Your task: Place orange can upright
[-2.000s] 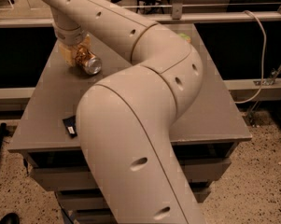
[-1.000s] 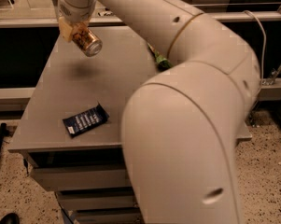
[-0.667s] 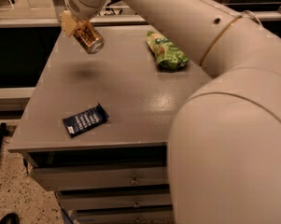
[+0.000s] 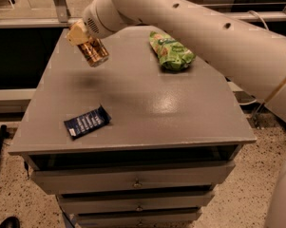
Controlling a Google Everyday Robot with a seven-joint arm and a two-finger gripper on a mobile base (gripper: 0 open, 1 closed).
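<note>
Since the frame before, the arm has drawn back toward the upper right and the gripper (image 4: 83, 38), upper left, has dipped slightly, its fingers clamped on the can (image 4: 96, 54). Orange-gold and metallic, the can hangs tilted above the table (image 4: 147, 113) - silver end low. A crinkled green bag (image 4: 173, 51) lies upper centre, a flat blue wrapper (image 4: 87, 121) lower left, on the smooth grey top

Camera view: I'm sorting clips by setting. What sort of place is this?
Probably a lab or office workroom: a grey drawer cabinet, speckled hard floor, a loose cable. The pincer holds an orange can above the cabinet's far left.
</note>
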